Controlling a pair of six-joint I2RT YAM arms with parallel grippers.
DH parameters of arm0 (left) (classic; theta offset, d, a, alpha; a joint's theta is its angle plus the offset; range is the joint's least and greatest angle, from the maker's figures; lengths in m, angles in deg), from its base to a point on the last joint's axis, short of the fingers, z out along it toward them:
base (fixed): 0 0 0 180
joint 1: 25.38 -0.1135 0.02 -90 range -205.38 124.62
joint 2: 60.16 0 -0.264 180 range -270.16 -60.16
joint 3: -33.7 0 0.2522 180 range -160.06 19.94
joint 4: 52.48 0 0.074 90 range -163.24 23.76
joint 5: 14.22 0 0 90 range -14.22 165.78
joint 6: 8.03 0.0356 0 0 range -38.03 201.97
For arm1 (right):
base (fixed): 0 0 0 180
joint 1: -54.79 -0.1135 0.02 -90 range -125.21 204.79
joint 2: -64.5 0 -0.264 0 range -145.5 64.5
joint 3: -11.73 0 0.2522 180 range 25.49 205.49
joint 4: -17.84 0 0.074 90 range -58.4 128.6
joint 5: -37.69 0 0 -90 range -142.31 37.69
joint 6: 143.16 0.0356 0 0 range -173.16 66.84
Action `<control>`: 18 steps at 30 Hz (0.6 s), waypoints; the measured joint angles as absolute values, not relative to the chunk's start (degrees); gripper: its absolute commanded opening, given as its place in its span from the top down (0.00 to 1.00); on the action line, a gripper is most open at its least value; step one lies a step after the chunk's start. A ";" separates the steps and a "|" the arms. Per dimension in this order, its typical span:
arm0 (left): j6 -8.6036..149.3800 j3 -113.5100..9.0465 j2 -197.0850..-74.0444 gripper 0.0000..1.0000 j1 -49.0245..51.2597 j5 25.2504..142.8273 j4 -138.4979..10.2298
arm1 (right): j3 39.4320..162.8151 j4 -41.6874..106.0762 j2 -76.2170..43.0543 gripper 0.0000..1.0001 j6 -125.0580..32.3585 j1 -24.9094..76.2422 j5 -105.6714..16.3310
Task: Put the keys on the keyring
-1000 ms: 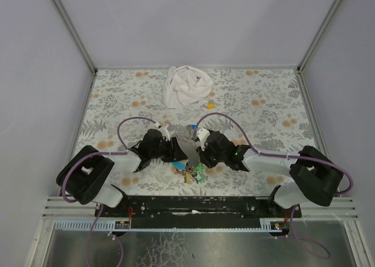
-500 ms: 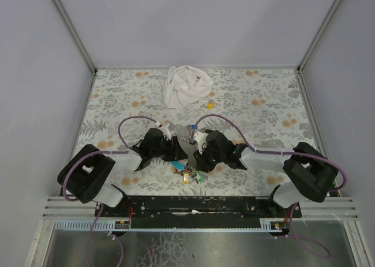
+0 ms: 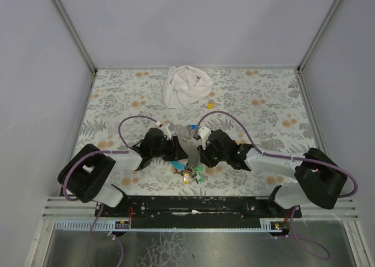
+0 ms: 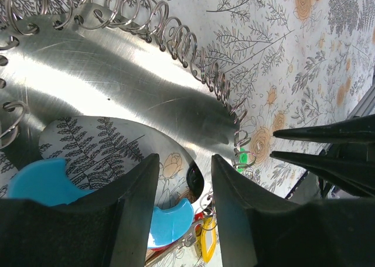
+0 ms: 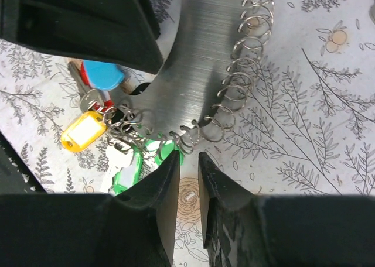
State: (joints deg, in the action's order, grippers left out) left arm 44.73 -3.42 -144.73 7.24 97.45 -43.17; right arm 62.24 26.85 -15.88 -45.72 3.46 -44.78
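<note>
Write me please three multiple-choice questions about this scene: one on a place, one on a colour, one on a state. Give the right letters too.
1. Where on the table do the keys lie?
A. at the far right corner
B. near the front edge, about the middle
C. at the far left corner

2. What colour is the tag with the white label?
A. yellow
B. purple
C. black

3. In what state is the white cloth?
A. folded flat
B. spread out smooth
C. crumpled in a heap

Answers:
1 B, as the top view shows the bunch close to the arms' side.
2 A, as the right wrist view shows a yellow rim around the label.
3 C, as it lies bunched with many folds.
</note>
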 measured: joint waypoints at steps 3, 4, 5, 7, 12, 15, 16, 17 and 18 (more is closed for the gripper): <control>44.71 -3.42 -144.84 0.59 7.24 97.47 -43.01 | 62.24 27.33 -15.95 0.77 -44.67 3.46 -46.88; 44.71 -3.42 -144.87 0.59 7.24 97.49 -42.97 | 62.24 27.46 -16.01 0.77 -44.32 3.46 -47.19; 44.71 -3.42 -144.91 0.59 7.24 97.49 -42.93 | 62.24 27.46 -16.19 0.77 -44.06 3.46 -47.32; 44.71 -3.42 -144.95 0.59 7.24 97.49 -42.84 | 62.24 27.41 -16.75 0.77 -43.67 3.46 -47.32; 44.73 -3.42 -144.95 0.59 7.24 97.49 -42.84 | 62.24 26.21 -18.87 0.77 -42.71 3.59 -46.70; 44.73 -3.42 -144.95 0.59 7.24 97.49 -42.86 | 62.24 25.27 -19.90 0.77 -42.16 3.70 -46.55; 44.73 -3.42 -144.95 0.59 7.24 97.49 -42.84 | 62.24 25.03 -20.12 0.77 -42.05 3.72 -46.46; 44.71 -3.42 -144.95 0.59 7.24 97.49 -42.86 | 62.24 24.81 -20.34 0.77 -41.92 3.75 -46.25; 44.73 -3.42 -144.95 0.59 7.24 97.49 -42.86 | 62.24 24.59 -20.56 0.78 -41.83 3.79 -46.14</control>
